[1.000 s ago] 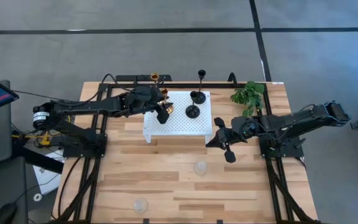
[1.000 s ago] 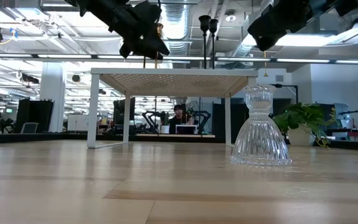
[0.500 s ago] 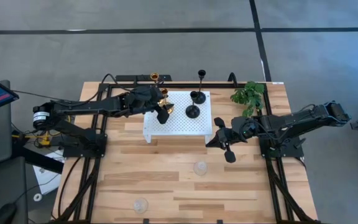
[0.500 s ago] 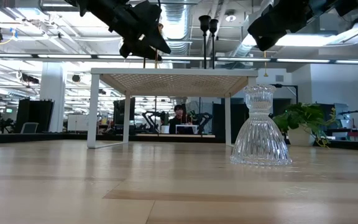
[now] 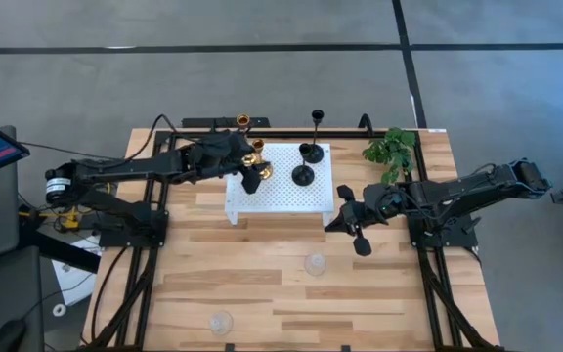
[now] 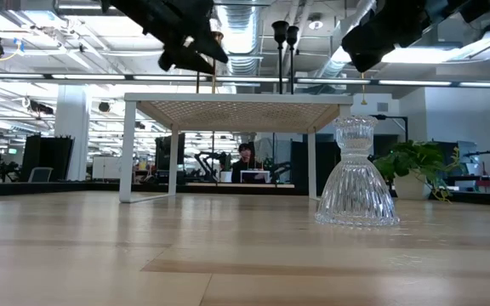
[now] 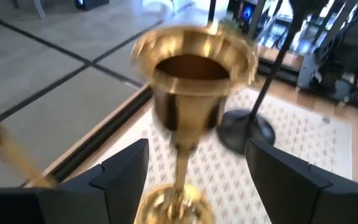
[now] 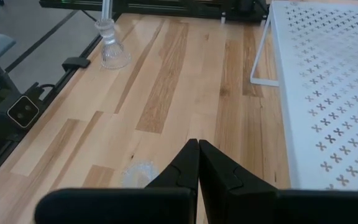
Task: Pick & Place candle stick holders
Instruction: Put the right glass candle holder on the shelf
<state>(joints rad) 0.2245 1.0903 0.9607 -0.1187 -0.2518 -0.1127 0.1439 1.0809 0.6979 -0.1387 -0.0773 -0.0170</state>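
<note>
My left gripper [image 7: 194,171] stands spread wide over the white perforated platform [image 5: 281,200], its two fingers [image 7: 120,171] either side of a gold candle stick holder [image 5: 256,168] without touching it; I hold nothing. That holder stands upright at the platform's left edge, cup up, stem vertical, base on the perforated top. A second gold holder [image 5: 244,121] stands upright on the platform, at its far left corner.

Two black holders are upright too: one [image 5: 303,168] on the platform near its middle, one [image 5: 313,147] at its far edge. Two clear glass holders stand on the bare wooden table [image 5: 262,284]: one [image 5: 315,264] in front of the platform, one [image 5: 222,322] near the table's front edge. That makes six: two gold, two black, two glass.

My right gripper [image 8: 197,165] is closed and empty, hovering just off the platform's right edge, beside the green plant [image 5: 391,152]. The platform's front strip lies open.
</note>
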